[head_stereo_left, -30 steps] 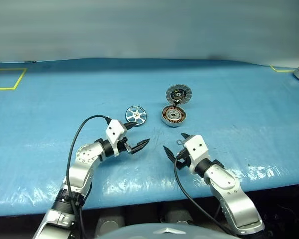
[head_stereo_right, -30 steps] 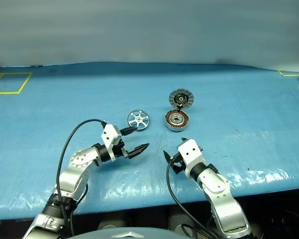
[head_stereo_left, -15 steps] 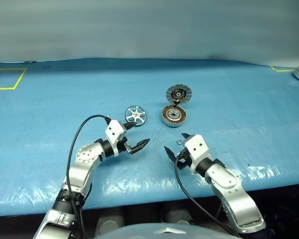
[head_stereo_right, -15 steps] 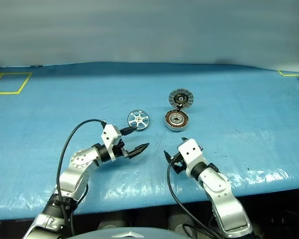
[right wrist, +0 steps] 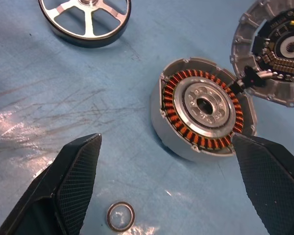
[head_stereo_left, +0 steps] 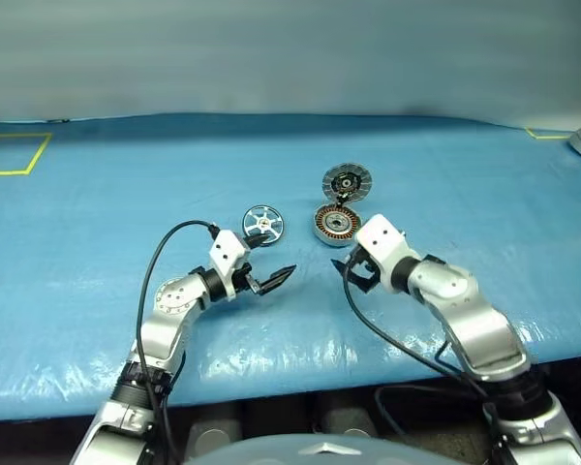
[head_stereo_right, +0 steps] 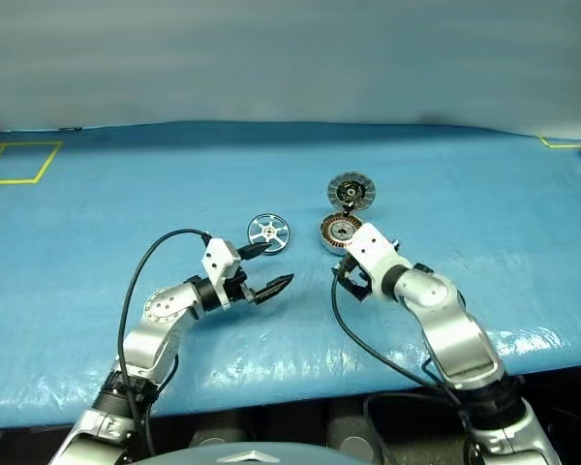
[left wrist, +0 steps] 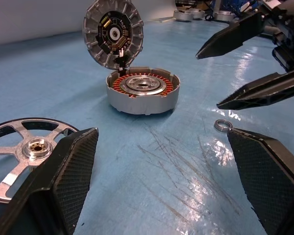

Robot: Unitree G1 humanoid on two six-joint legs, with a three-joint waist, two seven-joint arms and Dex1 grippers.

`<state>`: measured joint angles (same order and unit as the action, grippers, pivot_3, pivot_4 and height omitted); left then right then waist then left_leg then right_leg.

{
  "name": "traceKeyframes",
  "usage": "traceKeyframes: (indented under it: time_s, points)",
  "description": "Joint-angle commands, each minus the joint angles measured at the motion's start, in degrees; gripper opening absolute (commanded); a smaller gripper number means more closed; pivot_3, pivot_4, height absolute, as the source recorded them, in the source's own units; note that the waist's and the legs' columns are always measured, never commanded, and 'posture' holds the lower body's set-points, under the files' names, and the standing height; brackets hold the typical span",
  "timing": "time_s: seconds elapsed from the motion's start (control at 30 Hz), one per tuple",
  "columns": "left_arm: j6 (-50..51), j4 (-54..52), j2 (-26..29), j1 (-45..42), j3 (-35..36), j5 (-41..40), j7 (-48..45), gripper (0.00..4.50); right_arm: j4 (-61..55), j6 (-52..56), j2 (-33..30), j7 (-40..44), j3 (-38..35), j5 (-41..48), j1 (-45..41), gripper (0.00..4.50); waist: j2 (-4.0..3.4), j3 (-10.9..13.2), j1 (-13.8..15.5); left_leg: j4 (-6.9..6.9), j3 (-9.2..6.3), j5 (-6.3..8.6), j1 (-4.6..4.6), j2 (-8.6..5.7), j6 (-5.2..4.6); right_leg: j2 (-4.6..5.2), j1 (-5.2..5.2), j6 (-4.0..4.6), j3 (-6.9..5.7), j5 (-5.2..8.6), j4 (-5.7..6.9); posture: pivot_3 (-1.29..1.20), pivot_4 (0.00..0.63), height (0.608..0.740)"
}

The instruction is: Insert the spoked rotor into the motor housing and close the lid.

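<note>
1. Blue sheeting covers the whole bench (head_stereo_left: pixel 77 291), glossy and scuffed with fine scratches, marked with yellow tape outlines (head_stereo_left: pixel 15 153) at its far corners; a plain grey wall stands behind it.
2. We see our left pincer (head_stereo_left: pixel 268 273) with its fingers apart and empty, near the spoked rotor (head_stereo_left: pixel 262 222), which lies flat on the sheeting.
3. Our right pincer (head_stereo_left: pixel 347 268) is also spread wide and empty, tilted down just in front of the motor housing (head_stereo_left: pixel 338 224).
4. That housing sits open, copper windings showing, with the lid (head_stereo_left: pixel 348 181) standing upright at its far edge, seemingly joined to the rim by a small dark link.
5. A small loose ring (right wrist: pixel 120 216) lies on the sheeting between the two pincers.
6. Risk, as we judge it: the right pincer could nudge the housing and swing the lid shut before the rotor is in.
7. The thin rotor may slide on the slick sheet or tip when pinched by its rim.
8. Either pincer could sweep the loose ring away.
</note>
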<state>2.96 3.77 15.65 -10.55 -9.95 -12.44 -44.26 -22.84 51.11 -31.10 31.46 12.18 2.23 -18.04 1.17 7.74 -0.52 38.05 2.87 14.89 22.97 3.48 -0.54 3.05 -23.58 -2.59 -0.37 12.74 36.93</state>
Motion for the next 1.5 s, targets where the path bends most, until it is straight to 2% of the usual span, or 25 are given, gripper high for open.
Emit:
traceKeyframes:
  time_s: [0.03,0.13,0.37,0.57,0.83,1.17,1.27,1.47,1.5]
  points:
    - [-1.2,-0.9,-0.4,-0.1,-0.4,-0.1,-0.4,4.49,2.7,6.0,-1.1,4.1,-0.2,3.3,-6.1,4.5,0.0,0.0,0.0,-0.02,0.0,0.01,0.02,0.0,-0.01,0.0,-0.01,-0.01,0.0,0.0,-0.02,0.0,0.15,0.74]
    - [-1.1,-1.0,-0.6,0.2,-0.3,-0.1,0.0,4.49,6.0,8.8,-2.4,7.5,1.7,5.2,-10.5,4.5,0.0,0.0,0.0,-0.02,0.02,0.03,0.05,0.0,-0.05,0.01,-0.03,-0.07,0.01,-0.04,-0.06,0.0,0.15,0.74]
    - [-1.2,-1.6,-0.6,1.0,-0.3,0.1,0.6,4.49,13.3,5.5,-1.9,8.9,5.2,4.4,-16.1,4.5,-0.01,0.0,-0.1,-0.01,0.02,0.04,0.07,0.0,-0.06,0.01,-0.06,-0.24,-0.01,-0.13,-0.04,0.0,0.15,0.74]
    - [-1.2,-2.3,-0.6,1.7,-0.4,0.4,0.9,4.49,22.8,1.4,2.4,5.0,5.8,1.6,-20.7,4.5,-0.02,0.0,-0.2,0.0,0.05,0.04,0.07,0.01,-0.06,0.0,-0.08,-0.29,0.02,-0.16,-0.03,0.0,0.15,0.74]
    - [-1.3,-3.0,-0.6,2.5,-0.9,0.8,1.1,4.49,30.1,0.4,5.6,3.7,6.6,0.0,-22.0,4.5,-0.03,0.0,-0.1,-0.01,0.06,0.03,0.12,0.0,-0.06,0.01,-0.1,-0.34,0.01,-0.19,-0.06,0.0,0.15,0.74]
    - [-1.1,-3.7,-0.7,3.3,-1.1,1.0,1.7,4.49,29.3,-0.5,3.8,6.1,9.3,-1.8,-21.2,4.5,-0.04,0.0,0.0,-0.01,0.04,0.03,0.11,0.01,-0.06,0.01,-0.1,-0.33,0.0,-0.19,-0.03,0.0,0.15,0.74]
    - [-0.9,-3.9,-0.9,3.1,-1.4,1.0,2.0,4.5,28.6,-1.5,3.4,7.5,12.5,-3.2,-20.3,3.9,-0.04,0.0,-0.1,-0.01,0.04,0.03,0.11,0.01,-0.06,0.01,-0.1,-0.33,0.01,-0.19,-0.03,0.0,0.15,0.74]
    - [-0.4,-3.9,-1.3,2.4,-1.4,0.9,2.2,4.5,29.8,-4.5,2.8,7.6,17.1,-8.0,-19.4,1.97,-0.04,0.0,-0.2,-0.01,0.04,0.03,0.09,0.01,-0.06,0.01,-0.08,-0.33,0.0,-0.18,-0.04,0.0,0.15,0.74]
    - [-0.2,-4.0,-1.3,2.3,-1.4,0.8,2.2,4.5,29.7,-4.9,2.8,7.4,17.4,-8.8,-19.3,1.89,-0.04,0.0,-0.2,-0.01,0.04,0.03,0.03,0.01,-0.06,0.01,-0.04,-0.33,0.0,-0.18,-0.04,0.0,0.15,0.74]
